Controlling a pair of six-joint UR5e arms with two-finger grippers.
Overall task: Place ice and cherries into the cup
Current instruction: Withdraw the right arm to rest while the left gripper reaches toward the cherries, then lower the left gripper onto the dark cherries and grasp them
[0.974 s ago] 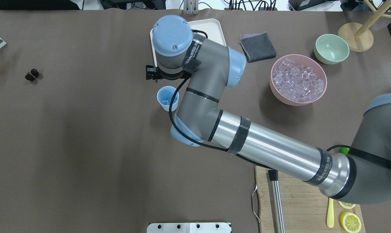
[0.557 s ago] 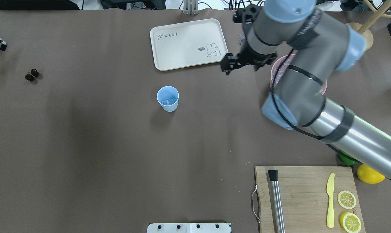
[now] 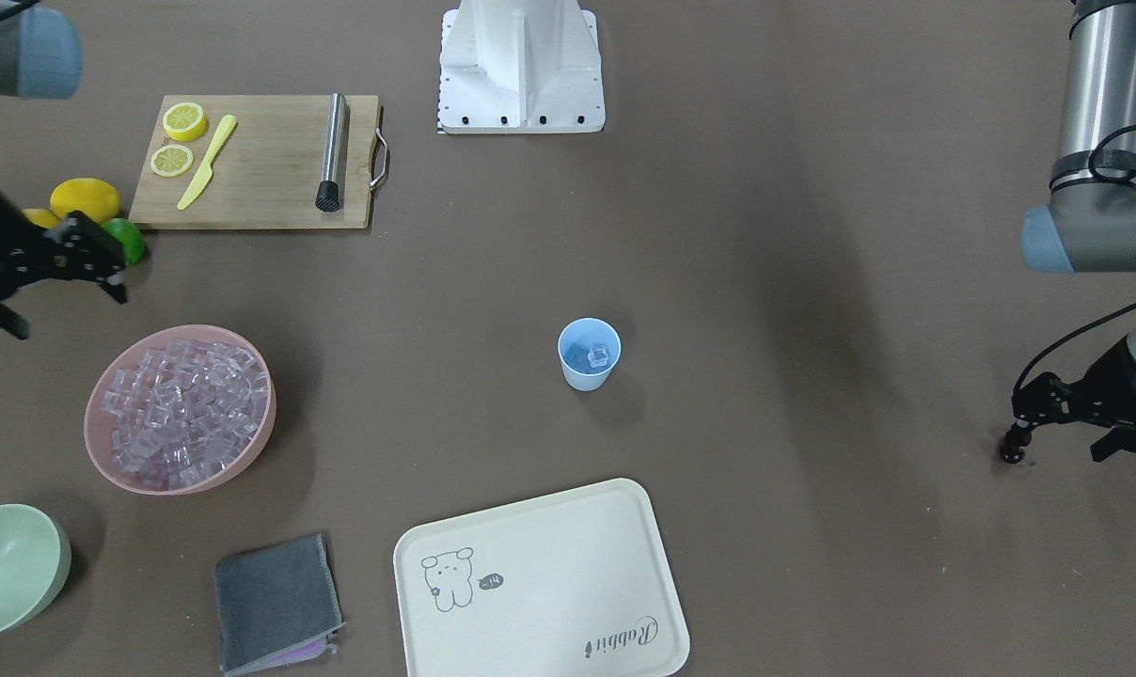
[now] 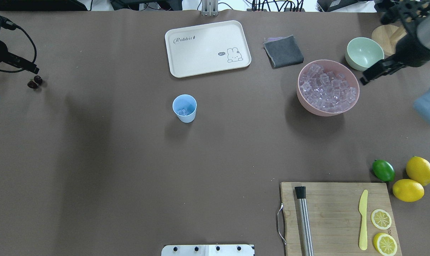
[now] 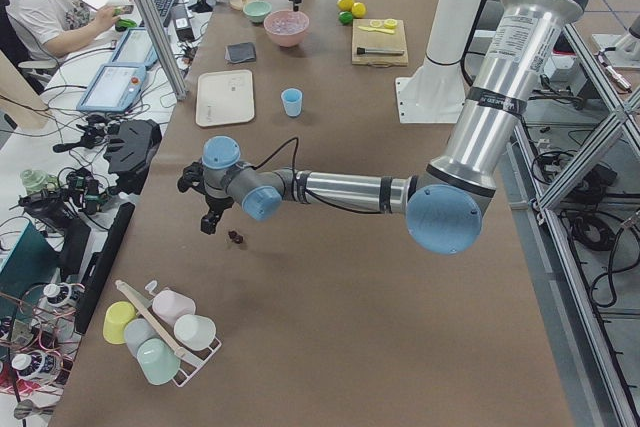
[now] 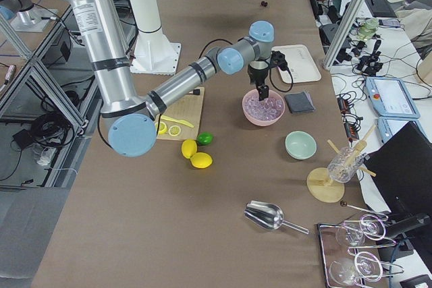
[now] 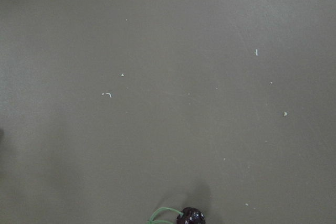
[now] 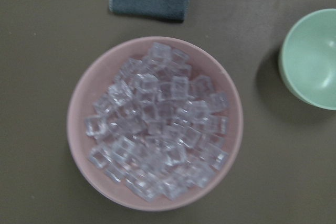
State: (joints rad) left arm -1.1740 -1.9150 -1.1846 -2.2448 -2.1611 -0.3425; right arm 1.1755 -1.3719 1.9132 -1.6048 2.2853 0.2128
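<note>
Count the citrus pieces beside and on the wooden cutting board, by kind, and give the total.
whole lemons: 2
lime: 1
lemon slices: 2
Total: 5

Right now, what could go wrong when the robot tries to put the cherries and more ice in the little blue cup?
The cherries are tiny and round, far from the cup; the jaws might nudge them so they roll. The small cup stands alone, so a bump could tip it and spill the ice cube inside. Piled ice from the pink bowl could slip out on the way.
</note>
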